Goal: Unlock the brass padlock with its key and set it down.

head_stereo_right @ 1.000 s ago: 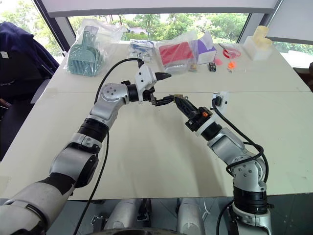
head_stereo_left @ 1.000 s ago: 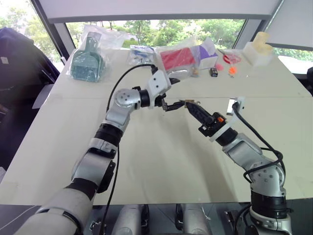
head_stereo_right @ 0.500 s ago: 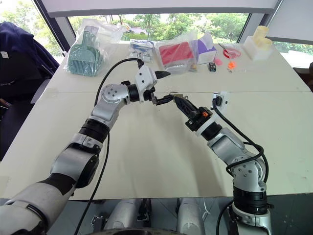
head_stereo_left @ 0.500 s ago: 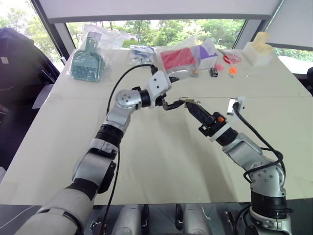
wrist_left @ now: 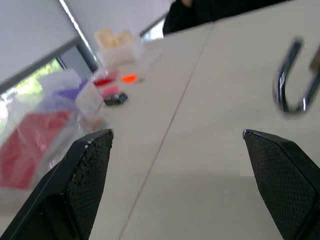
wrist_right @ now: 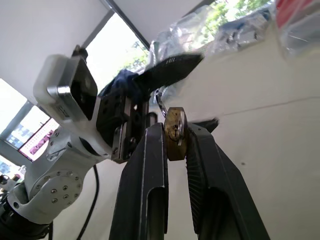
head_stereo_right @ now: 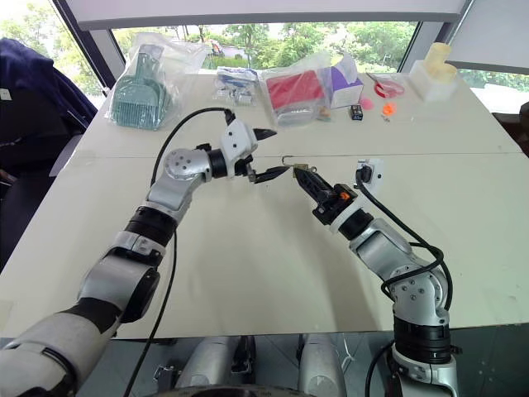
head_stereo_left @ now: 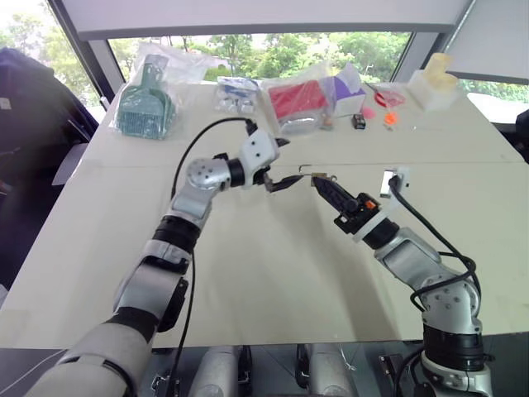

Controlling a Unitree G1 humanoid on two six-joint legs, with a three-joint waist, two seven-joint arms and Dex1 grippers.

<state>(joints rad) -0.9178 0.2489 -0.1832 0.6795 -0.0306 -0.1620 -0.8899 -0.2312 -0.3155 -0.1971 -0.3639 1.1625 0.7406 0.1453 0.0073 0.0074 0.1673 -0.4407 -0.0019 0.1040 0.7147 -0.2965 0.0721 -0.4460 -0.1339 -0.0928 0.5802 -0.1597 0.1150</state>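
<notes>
Head views: the right gripper [head_stereo_right: 302, 175] holds the brass padlock [head_stereo_right: 299, 168] above the table [head_stereo_right: 248, 273], facing the left gripper [head_stereo_right: 266, 154], whose fingers are spread wide and empty. Left wrist view: the silvery shackle [wrist_left: 290, 80] hangs beyond the parted fingertips [wrist_left: 95, 145]. Right wrist view: both fingers pinch the brass body. The key is in the padlock. Risk: a narrow pinch could let the padlock twist or slip out.

Along the table's [head_stereo_left: 248, 273] far edge lie a bagged green scoop [head_stereo_left: 145, 103] and red packet [head_stereo_left: 299, 98].
</notes>
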